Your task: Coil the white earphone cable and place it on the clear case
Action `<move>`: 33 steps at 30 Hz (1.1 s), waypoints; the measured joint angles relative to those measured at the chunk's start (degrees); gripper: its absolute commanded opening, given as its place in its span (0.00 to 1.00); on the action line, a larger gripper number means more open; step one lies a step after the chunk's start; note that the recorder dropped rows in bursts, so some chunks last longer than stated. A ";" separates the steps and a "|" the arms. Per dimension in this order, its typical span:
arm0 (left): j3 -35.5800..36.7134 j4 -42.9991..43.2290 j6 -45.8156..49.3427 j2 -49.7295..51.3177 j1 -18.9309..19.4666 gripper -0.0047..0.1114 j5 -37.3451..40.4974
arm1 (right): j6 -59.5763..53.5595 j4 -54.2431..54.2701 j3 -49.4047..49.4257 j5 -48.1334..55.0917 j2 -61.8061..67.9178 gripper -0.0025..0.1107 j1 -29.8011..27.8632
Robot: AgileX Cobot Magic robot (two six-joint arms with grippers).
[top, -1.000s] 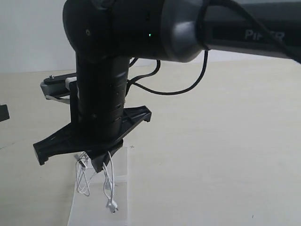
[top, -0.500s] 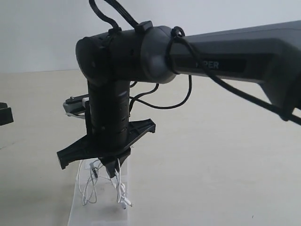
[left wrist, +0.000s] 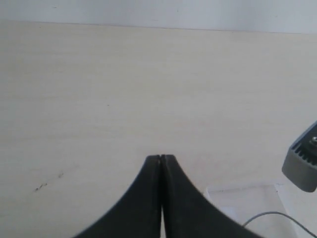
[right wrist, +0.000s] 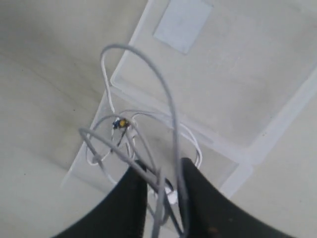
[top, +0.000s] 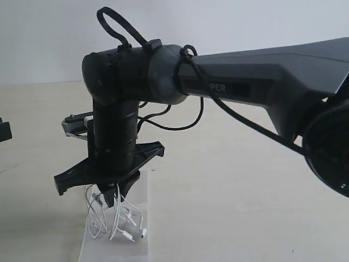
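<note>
Your right hand is opening around the thin white earphone cable, its loops hanging loose over the flat clear plastic case. Open further and they may spring apart, spilling onto the worktop; your left hand is closed, empty.

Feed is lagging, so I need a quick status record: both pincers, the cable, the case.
Right pincer: opening around white earphone cable, raised above clear case
Cable shape: loose loops hanging over the case; contact unclear
Left pincer: shut, empty
Sticker: uncovered
Placement: not yet done
</note>
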 measured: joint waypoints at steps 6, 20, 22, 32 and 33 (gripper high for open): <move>0.00 -0.10 -0.13 0.00 0.00 0.04 0.22 | 0.10 0.37 0.00 1.14 0.00 0.50 0.00; 0.00 -0.10 -0.13 0.00 0.00 0.04 0.27 | 0.32 2.78 0.00 2.04 -5.07 0.50 0.00; 0.00 -0.10 -0.13 0.00 0.00 0.04 0.27 | 0.41 1.51 0.00 2.04 -6.34 0.50 0.00; 0.00 -0.10 -0.25 0.00 0.00 0.04 0.63 | 6.71 -17.90 0.00 2.15 -12.66 0.46 -0.11; 0.00 -0.10 -0.25 0.00 0.00 0.04 0.64 | 7.28 -18.72 0.00 2.15 -13.45 0.44 -0.09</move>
